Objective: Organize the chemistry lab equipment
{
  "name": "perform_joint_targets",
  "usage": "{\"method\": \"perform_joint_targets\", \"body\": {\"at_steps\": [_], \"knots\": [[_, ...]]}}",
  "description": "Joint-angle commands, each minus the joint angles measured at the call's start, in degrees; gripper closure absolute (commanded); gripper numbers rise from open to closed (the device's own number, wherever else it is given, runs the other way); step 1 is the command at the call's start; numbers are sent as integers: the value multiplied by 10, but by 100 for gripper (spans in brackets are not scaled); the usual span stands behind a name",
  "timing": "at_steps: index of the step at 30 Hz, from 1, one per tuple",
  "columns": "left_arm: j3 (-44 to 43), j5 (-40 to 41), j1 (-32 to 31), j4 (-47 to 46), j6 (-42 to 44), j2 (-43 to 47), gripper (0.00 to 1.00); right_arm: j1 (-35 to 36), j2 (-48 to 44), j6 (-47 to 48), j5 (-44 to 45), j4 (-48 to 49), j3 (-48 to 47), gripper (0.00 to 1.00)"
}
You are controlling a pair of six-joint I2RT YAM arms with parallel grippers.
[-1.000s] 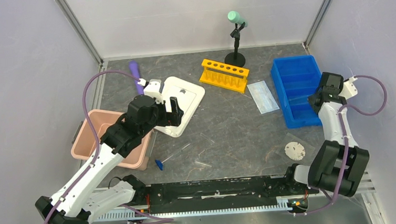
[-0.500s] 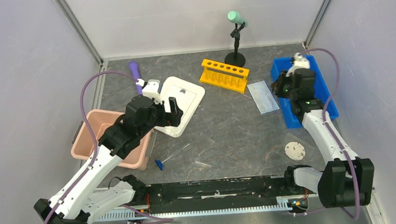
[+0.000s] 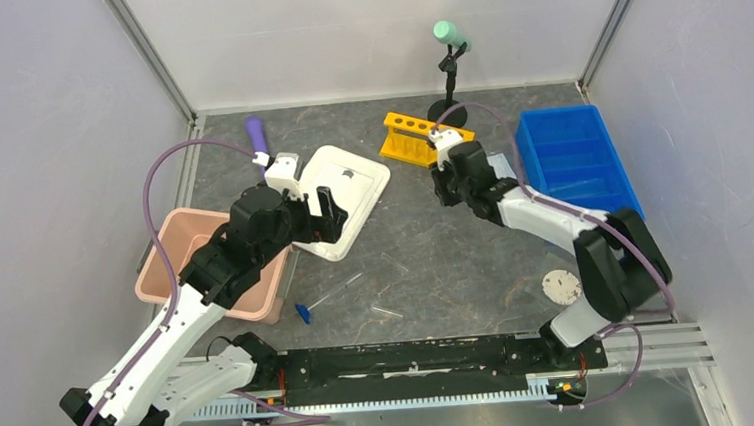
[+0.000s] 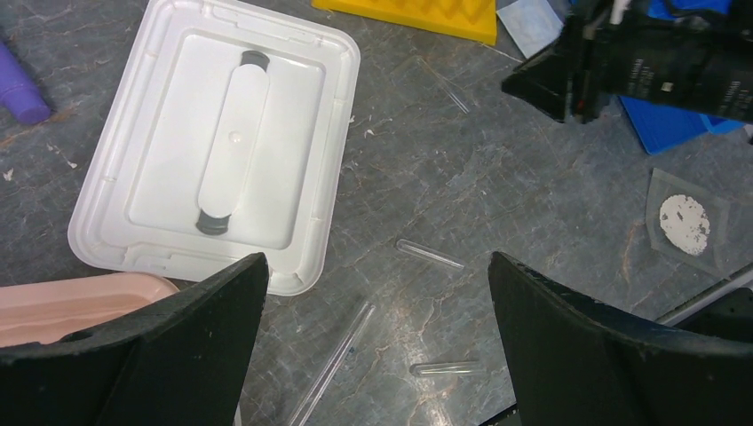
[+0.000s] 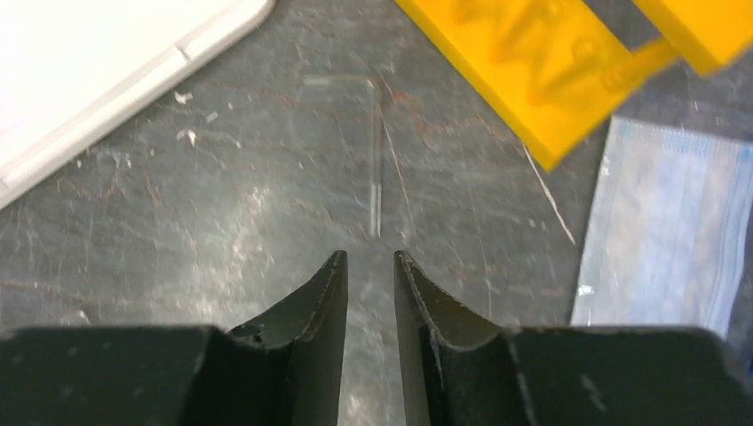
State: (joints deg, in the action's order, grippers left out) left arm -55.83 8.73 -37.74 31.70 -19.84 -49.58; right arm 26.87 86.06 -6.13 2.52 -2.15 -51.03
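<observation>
Top external view: the left gripper hangs over the near edge of a white lid, at about 10 o'clock from the middle of the table. Its jaws are spread wide with nothing between them. The left wrist view shows the same: the two fingers frame grey stone with clear tubes lying on it and grip nothing. A pink tub sits at 9 o'clock, right by the lid's near corner; whether they touch I cannot tell.

The right gripper reaches to about 1 o'clock from the middle, just beside the yellow rack. In the right wrist view its jaws stand only narrowly apart and hold nothing. A thin clear tube lies on the table at 12 o'clock from the fingertips, near but not touching. The pale blue face mask lies flat at 3 o'clock in that view, next to the rack's corner.

Two short clear tubes lie loose near 6 o'clock of the middle. The blue-capped tube is at 7 o'clock, near the tub. The round clear dish with its white disc rests at 4 o'clock, well apart from the rest. A blue bin stands at 2 o'clock, a purple cylinder at 11 o'clock and a black stand at 12 o'clock
</observation>
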Motion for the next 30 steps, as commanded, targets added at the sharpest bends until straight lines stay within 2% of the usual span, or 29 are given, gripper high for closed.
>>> {"method": "perform_joint_targets", "body": {"at_steps": [1, 11, 17, 21, 30], "knots": [[2, -9, -1, -7, 23, 12, 0, 34, 58, 34, 65, 23, -85, 68], [11, -6, -1, -17, 25, 28, 0, 43, 180, 40, 83, -1, -181, 66], [11, -5, -1, -16, 25, 28, 0, 43, 205, 56, 107, -8, -200, 66], [10, -4, -1, -15, 26, 26, 0, 43, 212, 56, 81, -1, -189, 66], [11, -1, -1, -14, 27, 27, 0, 42, 247, 67, 84, -3, -203, 65]]}}
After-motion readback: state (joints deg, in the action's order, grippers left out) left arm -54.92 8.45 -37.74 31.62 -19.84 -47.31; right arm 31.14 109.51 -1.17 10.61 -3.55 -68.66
